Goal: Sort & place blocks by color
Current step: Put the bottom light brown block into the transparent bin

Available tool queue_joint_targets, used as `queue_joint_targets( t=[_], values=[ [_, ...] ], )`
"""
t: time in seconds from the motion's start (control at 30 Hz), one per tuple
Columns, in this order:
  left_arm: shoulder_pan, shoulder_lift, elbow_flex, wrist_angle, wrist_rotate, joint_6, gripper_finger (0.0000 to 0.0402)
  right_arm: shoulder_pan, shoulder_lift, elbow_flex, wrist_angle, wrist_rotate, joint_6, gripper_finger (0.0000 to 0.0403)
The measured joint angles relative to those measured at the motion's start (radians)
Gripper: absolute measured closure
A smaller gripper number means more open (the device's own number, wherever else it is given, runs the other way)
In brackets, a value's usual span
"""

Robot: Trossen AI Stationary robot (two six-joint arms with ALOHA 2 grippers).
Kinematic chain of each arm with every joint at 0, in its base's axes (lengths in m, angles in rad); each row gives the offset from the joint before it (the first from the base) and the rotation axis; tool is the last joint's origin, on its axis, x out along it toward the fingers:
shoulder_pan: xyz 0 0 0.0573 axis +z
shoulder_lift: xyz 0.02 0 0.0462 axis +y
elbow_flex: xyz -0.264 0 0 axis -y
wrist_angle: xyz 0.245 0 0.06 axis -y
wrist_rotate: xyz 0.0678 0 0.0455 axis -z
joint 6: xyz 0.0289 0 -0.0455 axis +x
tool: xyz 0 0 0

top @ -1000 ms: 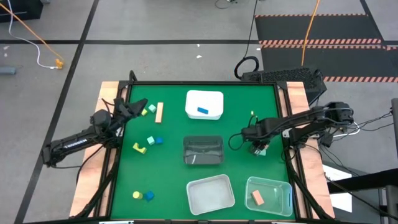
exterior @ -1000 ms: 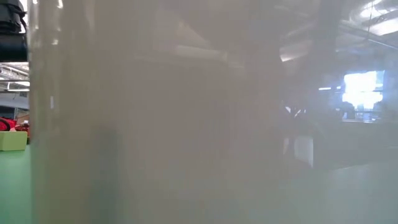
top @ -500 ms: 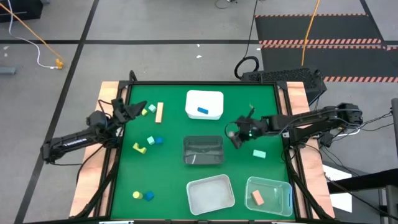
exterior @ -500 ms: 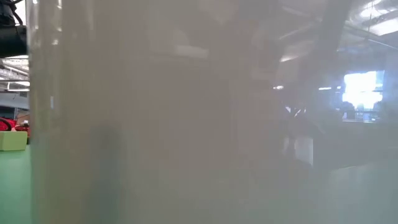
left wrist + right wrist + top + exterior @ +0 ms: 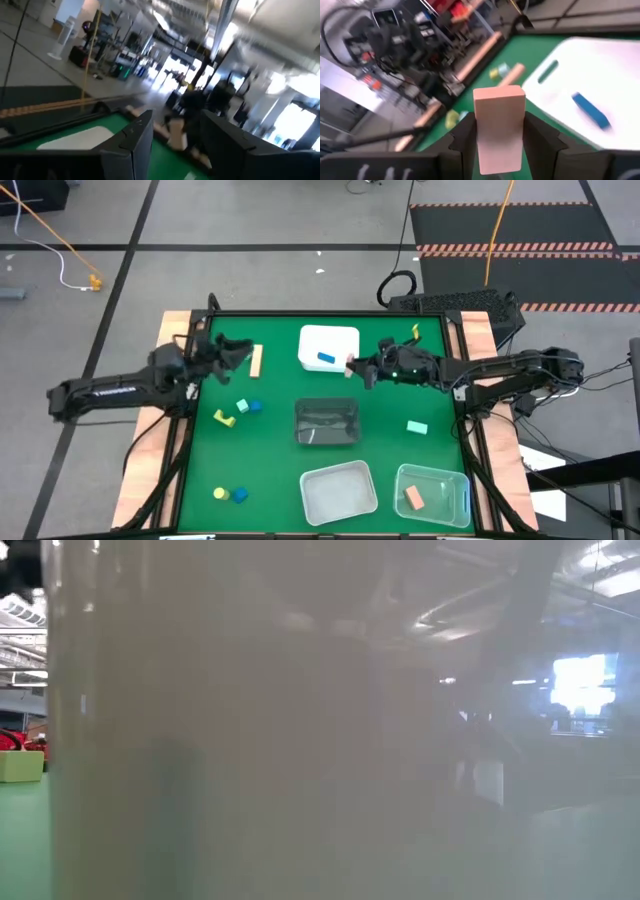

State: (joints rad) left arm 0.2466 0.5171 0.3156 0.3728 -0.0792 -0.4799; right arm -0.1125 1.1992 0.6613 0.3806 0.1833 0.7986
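In the high view my right gripper [image 5: 356, 367] is shut on a salmon pink block [image 5: 349, 365] at the near right corner of the far white tub [image 5: 330, 338], which holds a blue bar [image 5: 326, 359]. My left gripper [image 5: 238, 350] hovers open beside a pale tan bar [image 5: 256, 360] lying flat at the far left. A mint block [image 5: 417, 426] rests on the mat at the right. Yellow [image 5: 225, 418], mint [image 5: 241, 407] and blue [image 5: 255, 406] blocks lie mid-left; a yellow [image 5: 220, 493] and a blue [image 5: 240, 495] one lie near left. My right gripper pinches the salmon pink block [image 5: 499, 125] between its two fingers [image 5: 465, 137], which lie on two opposite sides of it. Its free end [image 5: 499, 94] sticks out past the fingertips. The fingers come from the table's right, pointing left. The block is lifted clear of the mat.
A dark clear tub [image 5: 326, 422] sits mid-table. A white tub [image 5: 340, 490] and a clear tub [image 5: 432, 495] holding a salmon block [image 5: 413, 498] stand at the near edge. A translucent tub wall [image 5: 300, 740] fills the low view.
My right gripper has risen from over the mint block at the table's right and swung left and toward the far edge, up to the white tub. The mint block stays on the mat. My left arm has reached a little farther right, toward the tan bar.
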Motion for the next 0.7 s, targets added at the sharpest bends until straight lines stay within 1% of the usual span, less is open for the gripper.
queue_joint_targets(
  t=[0.13,0.3,0.37,0.43,0.53,0.63,0.7],
  values=[
    [-0.029,0.184,0.111,-0.009,0.0,0.119,0.0238,-0.019,0.0,0.0,0.085,-0.002,-0.001,0.0288],
    [-0.054,0.372,0.232,-0.003,0.0,0.201,0.0238,-0.016,0.0,0.0,0.205,-0.055,-0.039,0.0285],
    [-0.066,0.436,0.271,-0.003,-0.001,0.213,0.0238,-0.009,0.0,0.001,0.262,-0.055,-0.045,0.0285],
    [-0.069,0.493,0.306,-0.003,-0.008,0.203,0.0238,-0.003,0.0,0.001,0.306,-0.054,-0.062,0.0285],
    [-0.069,0.561,0.344,-0.001,-0.017,0.146,0.0238,0.01,0.0,0.001,0.351,-0.053,-0.082,0.0284],
    [-0.069,0.613,0.365,-0.001,-0.018,0.077,0.0238,0.037,0.0,0.001,0.356,-0.056,-0.079,0.0283],
    [-0.069,0.636,0.374,-0.002,-0.018,0.03,0.0238,0.062,0.0,0.001,0.338,-0.089,-0.076,0.0283]
  ],
)
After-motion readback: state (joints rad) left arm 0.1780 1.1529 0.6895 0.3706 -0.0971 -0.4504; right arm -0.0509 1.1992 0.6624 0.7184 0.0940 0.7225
